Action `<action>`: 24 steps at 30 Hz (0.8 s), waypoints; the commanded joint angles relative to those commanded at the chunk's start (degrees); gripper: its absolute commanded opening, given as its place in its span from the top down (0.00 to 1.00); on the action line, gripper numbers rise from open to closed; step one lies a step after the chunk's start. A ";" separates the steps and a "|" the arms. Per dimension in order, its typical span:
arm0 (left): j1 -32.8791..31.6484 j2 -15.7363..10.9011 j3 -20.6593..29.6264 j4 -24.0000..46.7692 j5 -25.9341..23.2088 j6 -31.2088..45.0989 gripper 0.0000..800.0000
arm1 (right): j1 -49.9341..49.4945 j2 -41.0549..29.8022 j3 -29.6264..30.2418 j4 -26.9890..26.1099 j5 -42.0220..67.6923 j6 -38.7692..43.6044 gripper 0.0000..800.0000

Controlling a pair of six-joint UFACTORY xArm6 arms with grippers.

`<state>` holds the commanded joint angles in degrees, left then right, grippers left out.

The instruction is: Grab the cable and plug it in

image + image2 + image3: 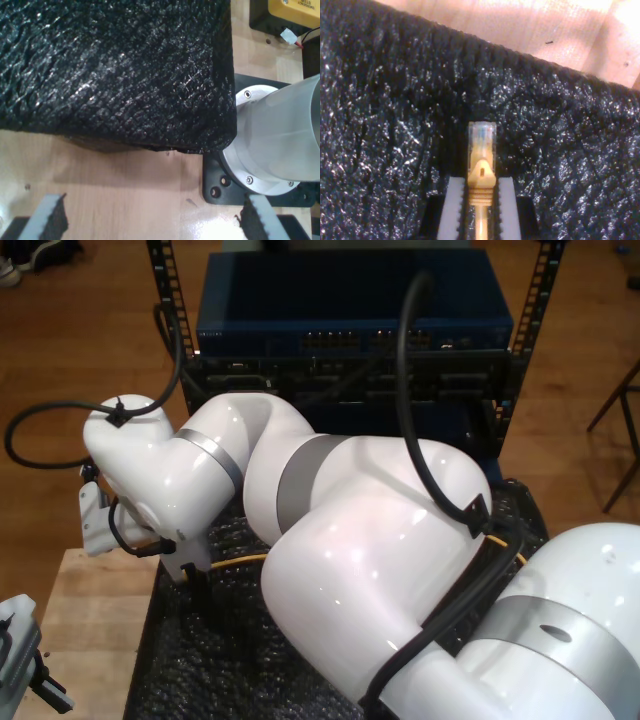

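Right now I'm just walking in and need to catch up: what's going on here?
My second gripper is shut on the cable, holding it just behind its clear plug, low over the black foam mat. The plug is not yet in any port. My first gripper is open and holds nothing, over the wooden table beside the mat.

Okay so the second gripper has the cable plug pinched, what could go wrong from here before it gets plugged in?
1. My second gripper holds the cable just behind its clear plug, which sticks out over the black foam mat. Pressing down could snag or twist the plug in the grip.
2. In the exterior view, the cable trails under the big white arm, so it may catch.
3. The blue rack unit sits behind that arm, so the ports are partly blocked.
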<state>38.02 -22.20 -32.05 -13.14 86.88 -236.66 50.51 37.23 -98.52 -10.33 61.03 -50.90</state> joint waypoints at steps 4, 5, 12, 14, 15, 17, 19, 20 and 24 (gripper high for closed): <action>0.00 0.09 -0.09 0.00 0.00 0.00 0.00 | 0.09 -0.26 0.09 -0.79 0.09 0.88 0.97; 0.00 0.09 -0.09 0.00 0.00 -0.09 0.00 | 0.09 -0.35 0.18 -0.97 0.18 0.97 0.98; 0.00 0.00 -0.53 0.00 0.18 -0.18 0.00 | -0.79 -3.34 0.70 -0.62 0.97 1.41 0.99; 0.00 0.00 -0.62 -0.09 0.35 -0.18 0.00 | -1.76 -4.57 1.23 -0.44 1.93 1.32 0.99; 0.00 0.00 -0.62 -0.09 0.44 -0.18 0.00 | -2.46 -5.36 1.58 -0.35 2.55 1.32 0.99; -0.09 0.00 -0.62 -0.18 0.53 -0.18 0.00 | -4.13 -7.38 2.46 0.00 3.52 1.32 0.99; -0.44 0.00 -0.62 -0.26 0.62 -0.18 0.00 | -5.80 -9.23 3.96 0.53 3.78 1.32 0.99; -0.79 -0.09 -0.79 -0.35 0.62 -0.18 0.00 | -6.59 -10.20 4.75 1.14 3.78 1.23 0.99; -1.58 -0.18 -2.64 -1.67 2.02 -0.35 0.00 | -9.76 -15.12 8.26 5.80 3.87 0.70 0.99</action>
<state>36.44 -22.37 -34.69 -14.81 88.90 -237.01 40.75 22.11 -90.25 -4.53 64.90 -50.20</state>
